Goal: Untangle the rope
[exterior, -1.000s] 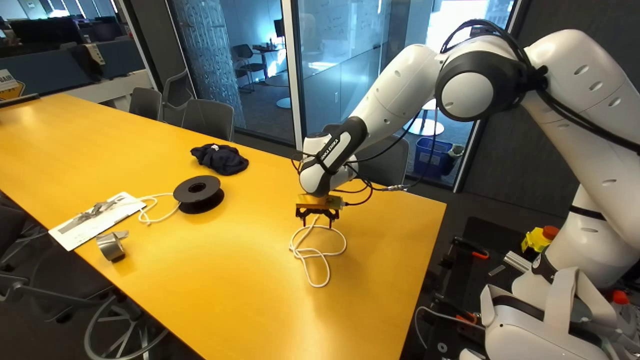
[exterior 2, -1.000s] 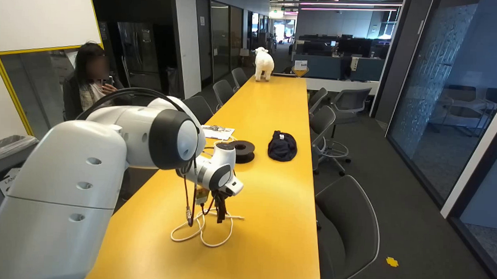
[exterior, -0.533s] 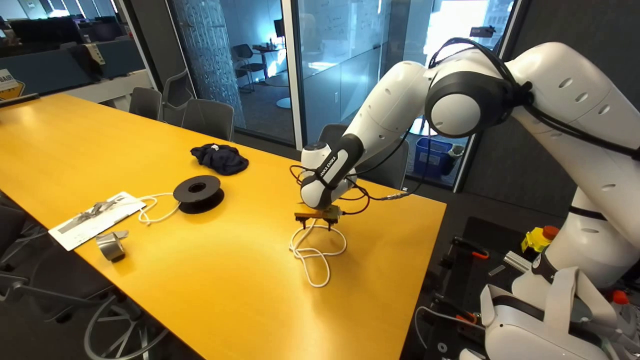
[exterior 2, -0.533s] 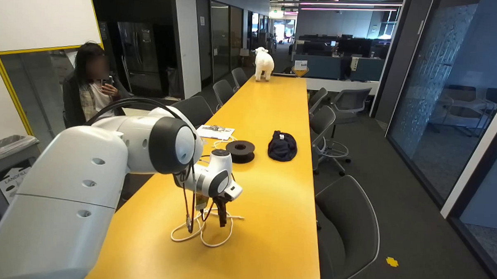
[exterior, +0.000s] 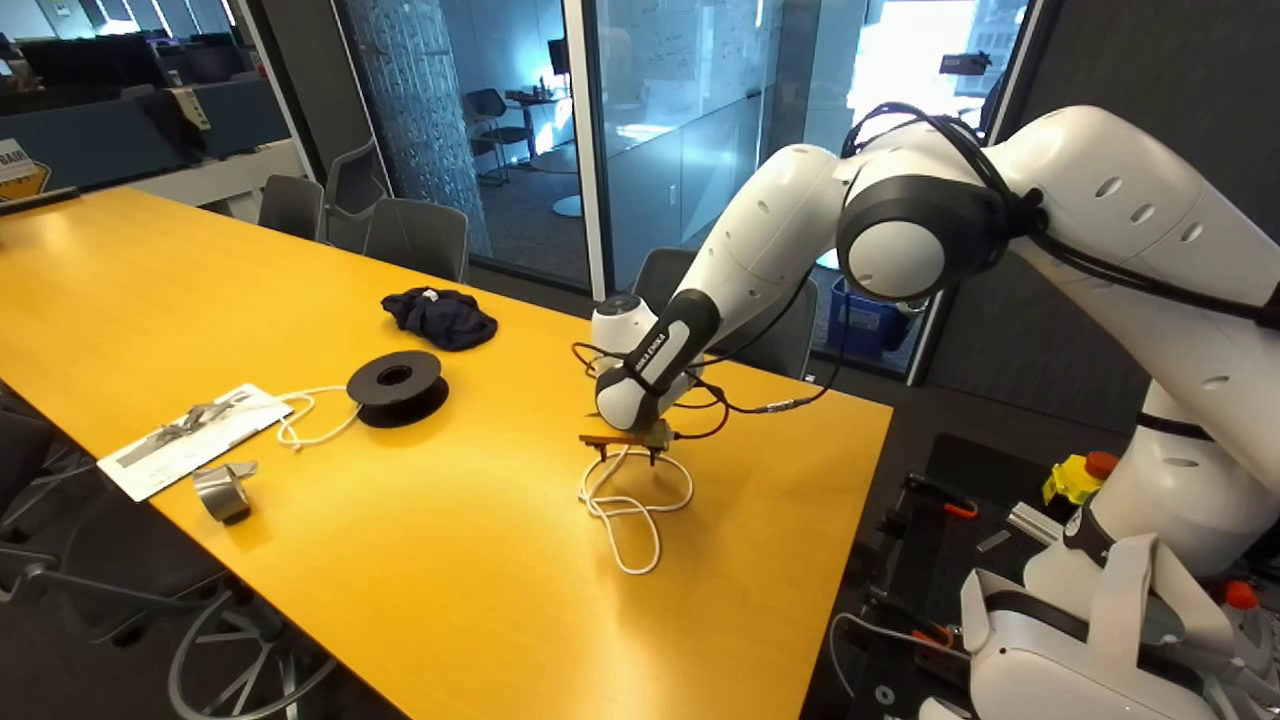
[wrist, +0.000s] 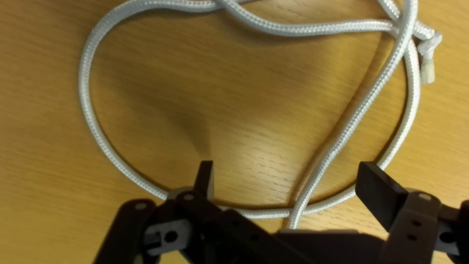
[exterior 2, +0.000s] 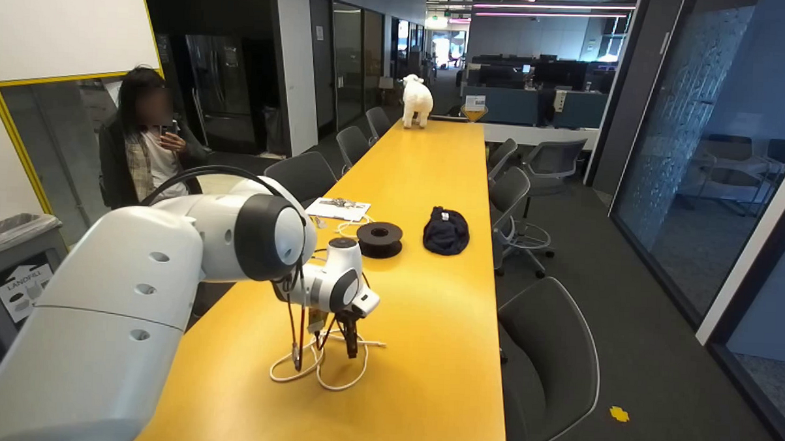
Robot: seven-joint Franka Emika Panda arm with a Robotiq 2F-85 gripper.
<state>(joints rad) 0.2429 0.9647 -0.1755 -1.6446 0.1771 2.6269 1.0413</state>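
The rope (exterior: 690,485) is a whitish braided cord lying in crossed loops on the yellow table; it also shows in an exterior view (exterior 2: 365,364). My gripper (exterior: 628,459) is over the rope's end farther from that camera, also seen in an exterior view (exterior 2: 351,355). In the wrist view my gripper (wrist: 285,165) is open, with one rope strand (wrist: 353,119) running between its fingers and crossing over a round loop. The right finger overlaps that loop in view; whether it touches cannot be told. A knotted rope end (wrist: 428,51) lies at the upper right. The gripper hides the strand's lower part.
A black spool (exterior: 397,390) with white cord beside it stands farther along the table. Past it lie a flat white strip (exterior: 150,468) with grey items and a tape roll (exterior: 221,493). A dark cloth (exterior: 440,318) lies near the table's edge. Chairs line the table.
The arm has sunk, and the gripper body is lower and tilted, with less of its fingers showing. The rope lies as before.
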